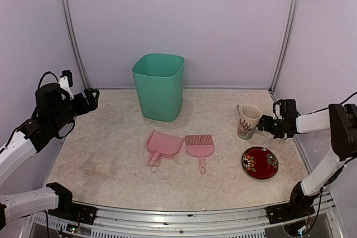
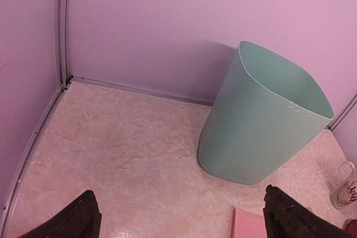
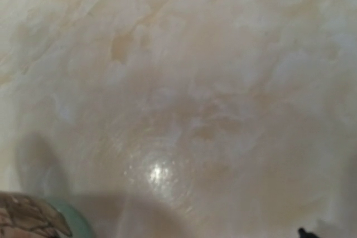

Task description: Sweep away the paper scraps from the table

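Near edge, top view: the metal rail fronts the beige marbled table.
Scraps: no paper scraps show anywhere on the table. The inside of the tall teal plastic bin, by the far edge left of centre, is hidden, so I cannot tell whether they lie in there.
Tools: the pink plastic dustpan and the pink comb-like brush lie side by side mid-bench, long axes running near to far, handles toward the near edge.
Left arm: the left gripper hangs raised by the far-left corner, well apart from the tools.
Right arm: the right gripper sits at the right edge just beside the white patterned mug; whether they touch is unclear. A red floral plate lies nearer the rail.
Nearer arm: by my judgement, the left for the dustpan and the right for the brush.
Left wrist view: the fingertips are spread wide with nothing between them; the bin stands ahead.
Right wrist view: blurred bare table with the mug's edge low left. A black fingertip shows low right; the gripper is open.
Progress: the sweeping looks finished.
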You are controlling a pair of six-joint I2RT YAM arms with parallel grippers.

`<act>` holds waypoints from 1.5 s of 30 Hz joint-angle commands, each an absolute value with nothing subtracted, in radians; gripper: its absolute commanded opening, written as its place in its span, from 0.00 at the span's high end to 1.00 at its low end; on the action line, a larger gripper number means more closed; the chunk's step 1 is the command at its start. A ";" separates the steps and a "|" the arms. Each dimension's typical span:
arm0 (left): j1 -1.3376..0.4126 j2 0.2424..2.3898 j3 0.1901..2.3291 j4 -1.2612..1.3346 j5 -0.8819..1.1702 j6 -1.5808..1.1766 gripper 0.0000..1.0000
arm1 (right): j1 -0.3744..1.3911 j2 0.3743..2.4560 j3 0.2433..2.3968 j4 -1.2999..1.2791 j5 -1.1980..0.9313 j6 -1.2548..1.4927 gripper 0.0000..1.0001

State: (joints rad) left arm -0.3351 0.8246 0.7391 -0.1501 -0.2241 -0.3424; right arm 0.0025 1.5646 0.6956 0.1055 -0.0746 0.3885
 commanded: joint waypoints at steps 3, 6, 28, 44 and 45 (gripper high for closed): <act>-0.328 0.810 0.727 -0.145 -0.218 -0.325 0.01 | -0.009 1.605 0.710 0.127 -0.149 0.413 0.10; -0.330 0.810 0.727 -0.144 -0.217 -0.325 0.01 | -0.009 1.619 0.712 0.127 -0.166 0.413 0.10; -0.328 0.807 0.727 -0.144 -0.213 -0.319 0.01 | 0.081 1.680 0.725 0.146 -0.257 0.444 0.15; -0.321 0.806 0.724 -0.142 -0.202 -0.320 0.01 | 0.258 1.692 0.771 0.132 -0.231 0.494 0.16; -0.321 0.807 0.724 -0.141 -0.202 -0.319 0.01 | 0.269 1.690 0.776 0.124 -0.227 0.495 0.16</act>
State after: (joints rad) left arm -0.3302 0.8162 0.7376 -0.1501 -0.2131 -0.3317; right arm 0.2165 1.6806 0.7387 0.1402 -0.2047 0.4725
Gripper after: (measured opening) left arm 0.988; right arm 0.837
